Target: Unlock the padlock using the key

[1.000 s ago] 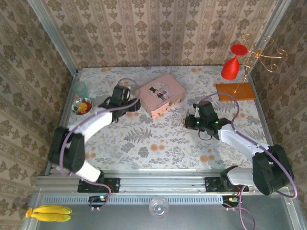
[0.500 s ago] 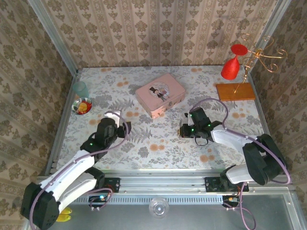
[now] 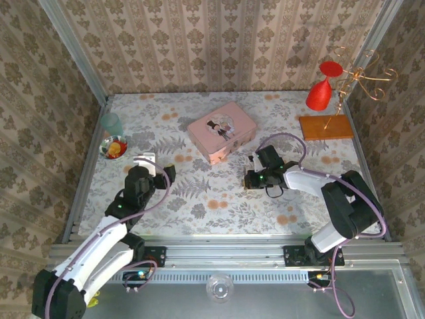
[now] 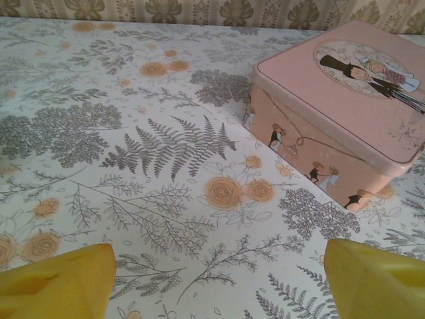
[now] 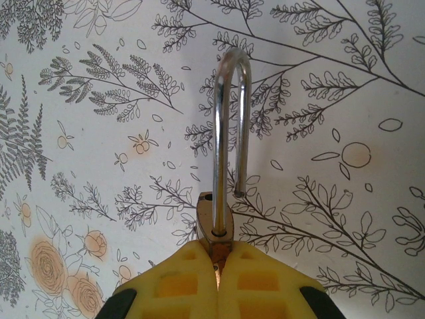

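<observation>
The padlock (image 5: 214,224) is a small brass body with a silvery shackle (image 5: 229,119), seen in the right wrist view. My right gripper (image 5: 217,266) is shut on the brass body, with the shackle pointing away from the fingers. One leg of the shackle sits in the body; its free end hangs outside, beside the empty hole. In the top view my right gripper (image 3: 251,178) is right of the table's centre. My left gripper (image 4: 219,279) stands open over bare cloth with nothing between its yellow fingertips (image 4: 56,282). The key is out of view.
A pink picture tin (image 3: 222,131) lies at the middle back, just ahead and right of my left gripper (image 3: 158,171). A small bowl of fruit (image 3: 114,147) and a teal cup (image 3: 111,123) stand at the left edge. A red goblet (image 3: 320,93) hangs on a wire stand with a wooden base (image 3: 325,126) at the back right.
My left arm has pulled back from beside the tin toward the near side and its jaws have widened. My right gripper has shifted left with the padlock in it.
</observation>
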{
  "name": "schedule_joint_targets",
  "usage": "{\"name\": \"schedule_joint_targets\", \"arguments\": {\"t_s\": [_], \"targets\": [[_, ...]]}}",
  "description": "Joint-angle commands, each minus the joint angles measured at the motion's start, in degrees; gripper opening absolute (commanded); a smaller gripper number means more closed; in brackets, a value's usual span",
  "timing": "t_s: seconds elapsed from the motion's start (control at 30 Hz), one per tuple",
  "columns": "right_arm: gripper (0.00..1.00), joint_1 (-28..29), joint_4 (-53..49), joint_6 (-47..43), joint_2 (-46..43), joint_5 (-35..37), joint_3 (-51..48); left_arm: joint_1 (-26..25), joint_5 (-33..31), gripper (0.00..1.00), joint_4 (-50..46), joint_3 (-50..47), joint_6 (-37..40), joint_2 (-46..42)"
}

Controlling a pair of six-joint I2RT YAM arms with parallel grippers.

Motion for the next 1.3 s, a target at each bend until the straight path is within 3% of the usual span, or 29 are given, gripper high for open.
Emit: {"name": "schedule_joint_targets", "arguments": {"t_s": [0.0, 0.2, 0.33, 0.53, 0.67, 0.73, 0.97, 1.13, 1.27], "targets": [[0.09, -0.11, -3.0, -1.75, 0.73, 0.02, 0.81, 1.74, -0.3, 0.84, 1.56, -0.56, 0.5, -1.57], [0.26, -0.29, -4.56, -2.34, -1.11, 1.69, 0.55, 2.11, -0.79, 0.86, 1.97, -0.4, 0.39, -1.22], [0.3, -0.51, -5.89, -2.72, -3.51, 2.63, 0.37, 2.2, -0.09, 0.93, 3.36, 0.04, 1.13, -0.17], [0.35, -0.55, -10.25, -2.6, -8.87, 5.06, 1.58, 2.23, -0.4, 0.94, 4.66, 2.01, 1.36, 2.46], [0.37, -0.55, -16.42, -2.89, -18.0, 7.18, 4.92, 2.1, -1.29, 1.0, 5.15, 3.97, 3.34, 2.61], [0.5, -0.55, -17.02, -3.99, -23.13, 8.67, 5.88, 1.91, -3.06, 1.0, 5.16, 5.5, 4.87, 3.46], [0.65, -1.05, -12.02, -9.02, -37.52, 28.75, 3.26, 1.6, -11.39, 1.0, 7.77, 9.89, 7.81, 7.08], [0.78, -1.08, -3.78, -15.17, -45.51, 38.69, -3.15, 1.64, -15.78, 1.0, 21.54, 4.71, 16.09, 10.72], [0.78, -1.17, -0.46, -18.15, -51.07, 42.26, -7.4, 1.81, -17.13, 1.0, 41.53, -5.11, 18.06, 11.04]]}}
